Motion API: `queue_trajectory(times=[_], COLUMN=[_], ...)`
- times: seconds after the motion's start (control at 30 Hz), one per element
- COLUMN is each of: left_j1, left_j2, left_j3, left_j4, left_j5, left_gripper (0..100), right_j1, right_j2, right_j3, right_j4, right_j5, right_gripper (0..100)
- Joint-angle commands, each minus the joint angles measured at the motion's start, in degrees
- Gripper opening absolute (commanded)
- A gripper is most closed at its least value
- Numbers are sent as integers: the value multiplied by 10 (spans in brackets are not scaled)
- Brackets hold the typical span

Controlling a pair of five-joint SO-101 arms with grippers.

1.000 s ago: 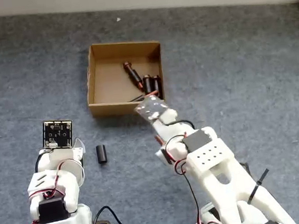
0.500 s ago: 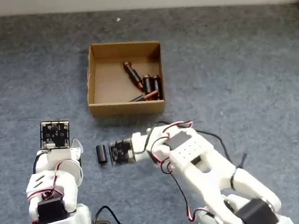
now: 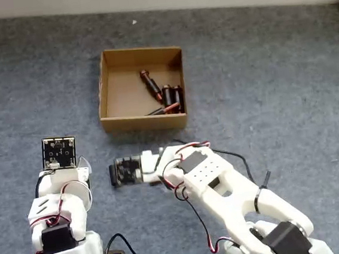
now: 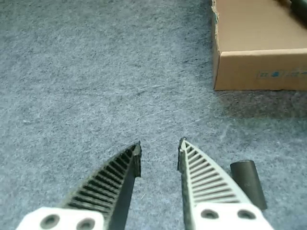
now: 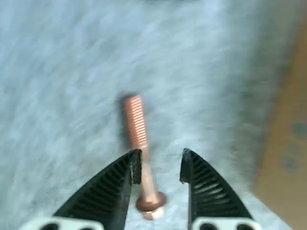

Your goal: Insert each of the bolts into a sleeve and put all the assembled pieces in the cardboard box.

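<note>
Swung off the cardboard box (image 3: 142, 122) within the last second: my right arm (image 3: 210, 174) had been reaching to the box's near right corner. It now lies low across the grey bench (image 3: 271, 63), just below the box's front wall, with its wrist pointing toward the left of the frame. My left arm (image 3: 60, 203) is unchanged at lower left.

My right end effector (image 5: 160, 153): jaws parted, nothing gripped. The copper bolt (image 5: 136, 124) lies flat on the bench between the two fingers, close against one of them. Its threaded end points away from the wrist and its flanged head sits back toward the finger bases. Can't tell whether that finger touches it. An edge of the box is near.

My left end effector (image 4: 159, 143): jaws parted by a moderate gap and empty, tips over bare bench. The black sleeve (image 4: 248, 182) lies just beside the light-coloured finger, outside the jaws. From above it sits left of centre, at the tip of my right wrist and mostly hidden beneath it.

The box is at upper centre, open-topped. Assembled pieces (image 3: 167, 94), dark sleeves with copper bolts through them, are bunched in its right half near the right wall.
</note>
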Motion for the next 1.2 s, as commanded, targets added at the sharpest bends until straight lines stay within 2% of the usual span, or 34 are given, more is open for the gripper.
queue_trajectory(times=[0.0,0.13,0.3,0.4,0.57,0.73,0.93,1.17], left_j1=[-10,-53,-98,-100,-102,-107,-123,-123], left_j2=[-5,-5,-4,-4,-4,-4,-4,-4], left_j3=[-11,-22,-23,-23,-23,-23,-23,-24], left_j4=[-12,-12,-36,-36,-36,-36,-36,-36], left_j5=[0,40,82,81,81,81,81,81], left_gripper=[151,151,151,151,151,151,151,151], right_j1=[-7,-21,-51,-69,-81,-87,-129,-162], right_j2=[-48,-66,-50,-4,109,216,300,360], right_j3=[-40,-52,-113,-155,-250,-375,-485,-524], right_j4=[-10,-11,-7,-7,-1,74,150,160], right_j5=[-100,-269,-542,-640,-722,-781,-884,-893], right_gripper=[132,132,132,132,132,134,135,135])
